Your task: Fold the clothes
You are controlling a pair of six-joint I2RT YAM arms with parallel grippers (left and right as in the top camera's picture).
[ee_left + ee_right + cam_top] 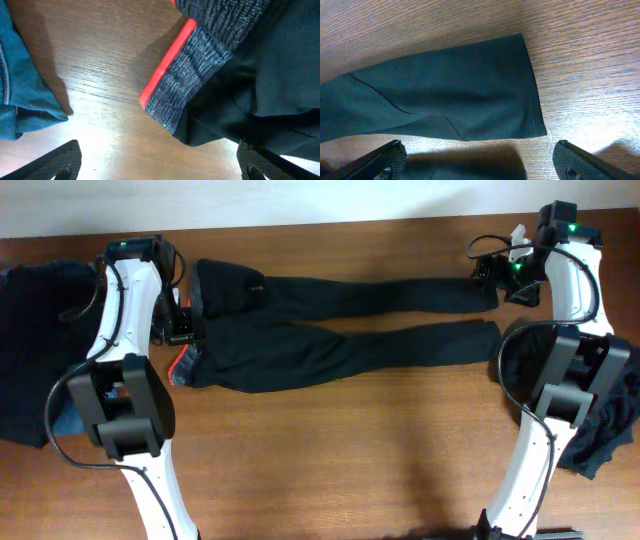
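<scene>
overhead view, starting from the near edge: bare table [350, 470] lies between the two arm bases. a dark heap of clothes [605, 430] sits at the near right, and a second dark heap [30, 360] with some blue denim [20, 100] at the left.

farther in, the black trousers [330, 345] lie flat. their long axis runs left to right, waist at the left and hems at the right, with the two legs slightly apart.

the left gripper [178, 330] is at the waist end. its wrist camera shows the fingers spread wide with nothing between them. the grey waistband [192, 75] and its red edge [167, 62] lie just ahead of the tips, unheld.

farthest off, the right gripper [490, 275] hangs at the far leg's hem [530, 90]. its fingers are also wide and empty, and the hem lies just ahead of them.

so each arm is at its own end of the long axis, the left nearer the waist and the right nearer the hems. my guess is that the next move either lays the far leg onto the near one or carries the hems left toward the waist. both need the fingers to come down and pinch the cloth edge lying just in front of them.
</scene>
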